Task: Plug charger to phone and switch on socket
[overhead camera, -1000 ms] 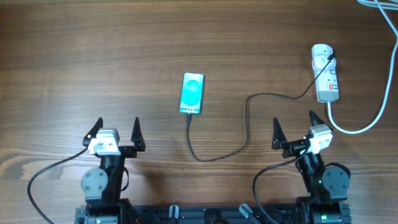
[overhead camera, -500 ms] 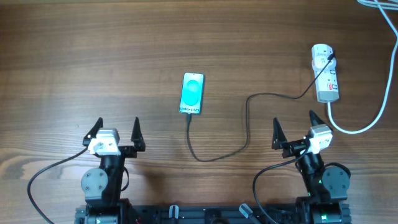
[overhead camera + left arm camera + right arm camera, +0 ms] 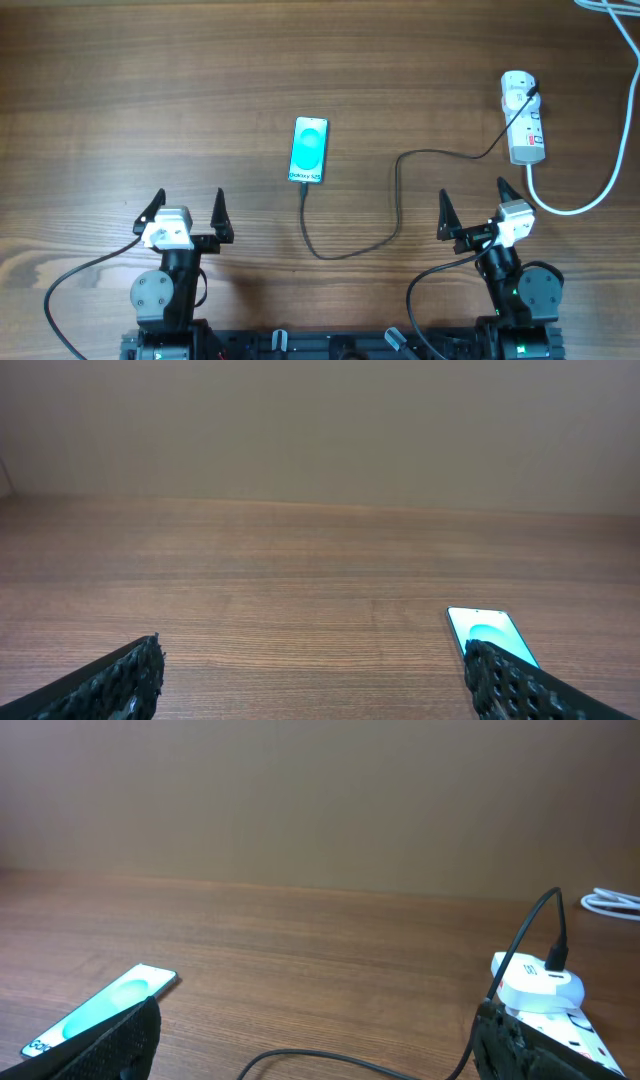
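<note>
The left end effector (image 3: 189,196) sits at the near left of the wooden worktop (image 3: 150,90), its two dark fingers (image 3: 221,215) spread wide with nothing between them. In its own wrist camera the fingertips (image 3: 115,680) show only at the bottom corners, with bare wood ahead of them.

To its right and farther out lies the phone (image 3: 309,150), flat and face up near the middle of the worktop. Its teal screen is lit, with a line of dark text at the near end. It is well clear of both arms, and the left wrist camera catches it at the lower right (image 3: 490,635).

The charger (image 3: 398,190), a thin black cable, meets the phone's near edge. I cannot tell from here whether the tip is seated in the port. From there the cable drops toward the robot, curls round to the right, climbs back up and runs across to the far end of the socket.

The right end effector (image 3: 473,190) rests at the near right, also spread apart and empty, just near of the cable's bend.

The socket (image 3: 522,118) lies beyond it toward the far right edge, a white strip with the charger's plug in its far end. A thick white cord (image 3: 600,200) leaves its near end and loops off to the right. The switch position is too small to read.
</note>
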